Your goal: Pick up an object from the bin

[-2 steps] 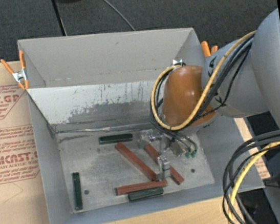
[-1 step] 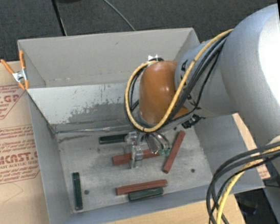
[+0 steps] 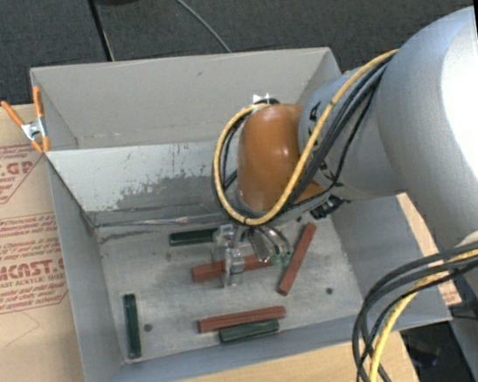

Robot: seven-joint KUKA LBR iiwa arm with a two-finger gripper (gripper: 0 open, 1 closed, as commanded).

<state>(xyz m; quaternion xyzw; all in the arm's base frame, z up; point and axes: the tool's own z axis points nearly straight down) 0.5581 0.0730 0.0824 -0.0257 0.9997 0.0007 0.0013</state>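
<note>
Grey metal bin (image 3: 82, 278) with a scuffed floor. In front of the gripper (image 3: 232, 264), a front brown bar (image 3: 239, 319) and a front green bar (image 3: 248, 332) lie side by side. The gripper is low over a middle brown bar (image 3: 205, 273); whether it is spread or pinching cannot be told. Behind it lies a rear green bar (image 3: 191, 236). Dark flooring (image 3: 300, 0) lies beyond.

In the bin (image 3: 84, 278), on its floor: back stick (image 3: 192, 235) behind middle stick (image 3: 208, 272); slanted stick (image 3: 295, 259) just right of it; left stick (image 3: 132, 326) well apart, by the left wall; front stick (image 3: 241, 319) just behind frontmost stick (image 3: 248, 332), near the front wall.
</note>
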